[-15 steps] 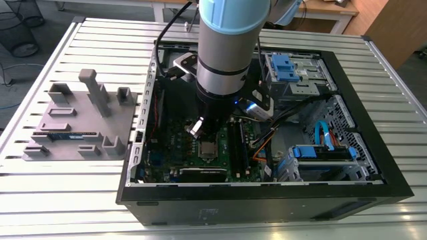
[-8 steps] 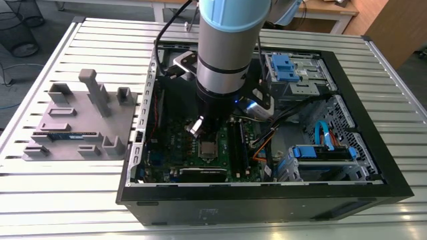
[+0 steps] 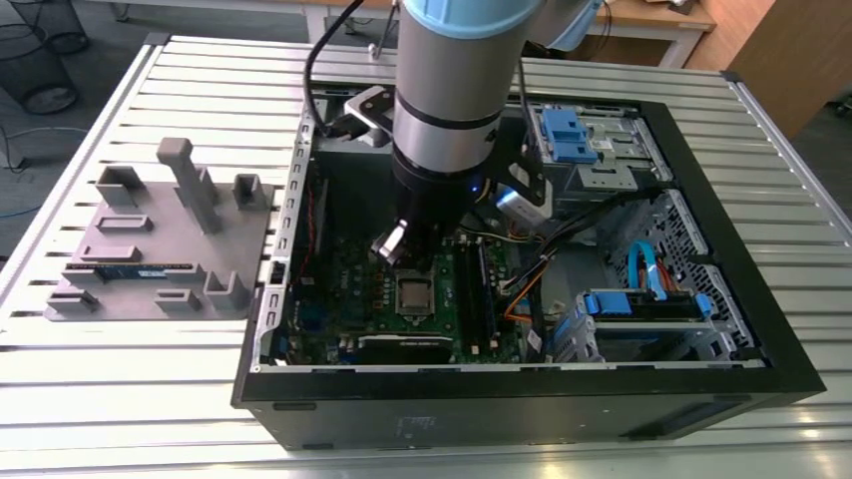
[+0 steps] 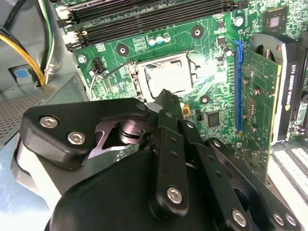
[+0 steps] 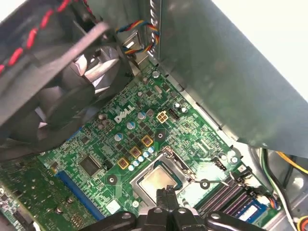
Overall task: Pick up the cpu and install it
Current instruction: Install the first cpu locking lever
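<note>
The cpu (image 3: pixel 414 292) already lies flat in its socket (image 4: pixel 136 79) at the centre of the motherboard (image 5: pixel 120 139), lower middle of the exterior view, while the gripper (image 4: pixel 166 96) hovers just above it, fingers (image 5: pixel 167 195) pressed together and holding nothing, inside the open computer case (image 3: pixel 745 384) on the bench (image 3: pixel 147 399).

slatted metal table (image 3: pixel 120 399) under open computer case (image 3: pixel 745 359), apparently grey fixture tray (image 3: pixel 160 235)

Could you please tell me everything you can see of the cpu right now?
The cpu is a small flat square chip with a silvery metal top. It lies level in the socket frame on the green motherboard inside the open case. The gripper hangs just above it, fingers together; nothing visibly grips the chip.
</note>
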Controlling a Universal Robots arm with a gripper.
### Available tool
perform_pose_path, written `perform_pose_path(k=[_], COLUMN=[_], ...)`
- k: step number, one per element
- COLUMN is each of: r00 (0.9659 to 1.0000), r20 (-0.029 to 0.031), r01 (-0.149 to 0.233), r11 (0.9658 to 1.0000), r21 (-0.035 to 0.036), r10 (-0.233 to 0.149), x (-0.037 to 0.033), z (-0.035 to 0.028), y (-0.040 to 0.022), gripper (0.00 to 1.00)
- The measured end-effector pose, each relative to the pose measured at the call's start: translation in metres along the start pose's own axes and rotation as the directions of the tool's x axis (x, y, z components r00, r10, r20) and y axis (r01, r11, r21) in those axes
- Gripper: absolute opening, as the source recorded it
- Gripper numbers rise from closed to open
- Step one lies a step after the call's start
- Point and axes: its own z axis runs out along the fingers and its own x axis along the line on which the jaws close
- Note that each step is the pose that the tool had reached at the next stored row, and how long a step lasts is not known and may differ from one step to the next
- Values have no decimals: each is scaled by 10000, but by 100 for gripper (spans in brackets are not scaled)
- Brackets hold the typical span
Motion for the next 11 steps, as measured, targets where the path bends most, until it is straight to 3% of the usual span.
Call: perform_pose_path(k=[4, 5, 8, 9, 11], r00=[9999, 9999, 9991, 9988, 9986], r20=[104, 155, 423, 483, 527], r01=[3, 6, 20, 23, 27], r11=[10000, 9999, 9994, 9991, 9990], r21=[-88, -129, -360, -413, -456], r10=[-2, -4, -5, -3, -2], x=[0, 0, 0, 0, -1], z=[-37, -39, -41, -42, -47], y=[1, 1, 1, 1, 0], gripper=[11, 11, 11, 11, 11])
